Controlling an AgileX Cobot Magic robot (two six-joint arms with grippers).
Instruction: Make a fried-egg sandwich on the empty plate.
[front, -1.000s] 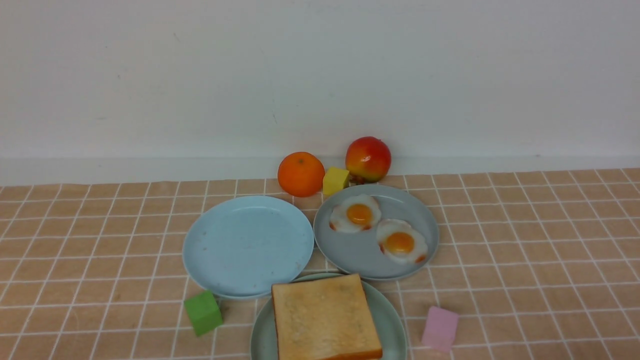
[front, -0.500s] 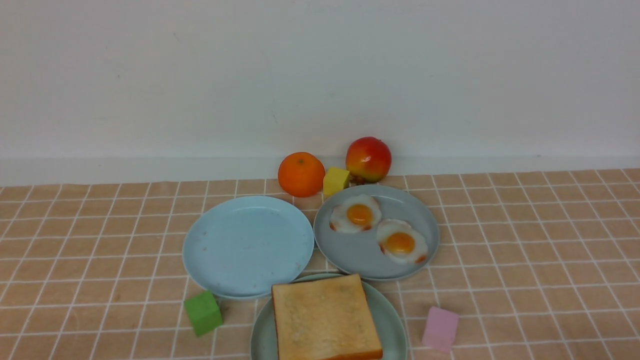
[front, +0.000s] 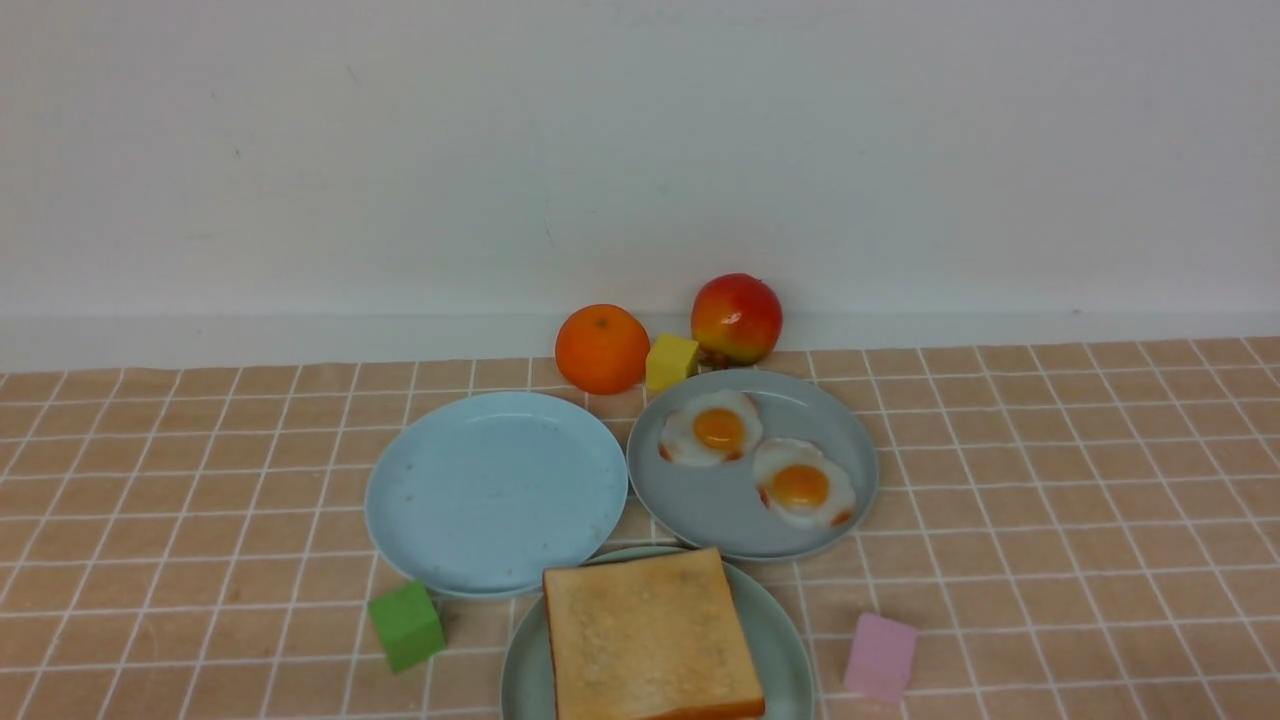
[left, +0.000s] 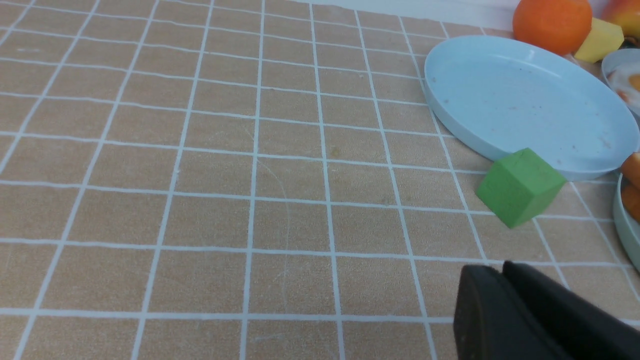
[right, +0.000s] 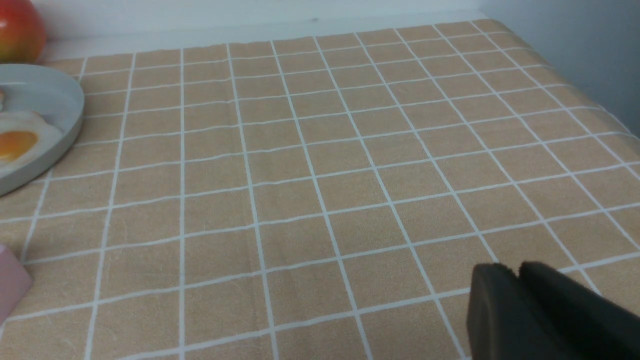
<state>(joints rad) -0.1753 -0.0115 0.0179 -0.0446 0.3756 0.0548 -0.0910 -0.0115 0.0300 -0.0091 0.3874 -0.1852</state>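
A square golden-brown toast slice (front: 648, 635) lies on the pale mint-green plate (front: 785, 640) at the front centre. Only this top slice shows in the front view; no egg shows under it. In the left wrist view two brown toast corners (left: 633, 167) stack above the plate's rim (left: 627, 220). My left gripper (left: 501, 267) is shut and empty over bare cloth, near a green cube (left: 520, 186). My right gripper (right: 517, 267) is shut and empty over bare cloth to the right. Neither gripper shows in the front view.
A light blue plate (front: 495, 490) lies empty. A grey-blue plate (front: 720, 505) holds two loose fried eggs (front: 710, 428) (front: 803, 485). Behind are an orange (front: 602, 347), a yellow block (front: 671, 361) and a red fruit (front: 736, 317). A green cube (front: 405, 625) and a pink block (front: 880, 657) flank the mint plate.
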